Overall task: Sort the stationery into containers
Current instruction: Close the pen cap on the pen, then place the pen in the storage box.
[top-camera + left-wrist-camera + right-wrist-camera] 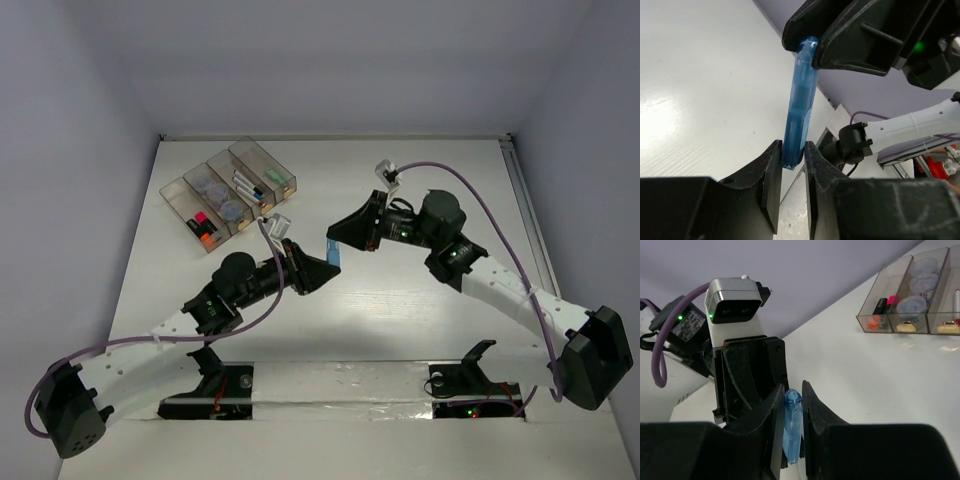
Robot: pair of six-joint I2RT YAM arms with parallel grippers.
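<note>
One blue clip (pixel 800 100) spans both claws: the left gripper (pixel 792 159) pinches its lower end, the right gripper (pixel 794 407) clamps the other. Four joined bins (pixel 172 197) stand well apart.

The clip (pixel 799 100) reads to me as translucent blue plastic, smooth and glossy, with light glinting along its edges. The left tool (pixel 792 155) has matt black plastic fingers (pixel 771 175), faintly scuffed and grainy. The right tool (pixel 792 395) looks the same, black with a dull sheen. The desk (pixel 700 100) is white and smooth, with a soft gloss that catches glare. The bins (pixel 885 285) at the far left are clear smoky-brown plastic with shiny walls. The cable (pixel 659 360) has a smooth purple sheath. The camera housing (pixel 735 300) looks like brushed silvery metal.
</note>
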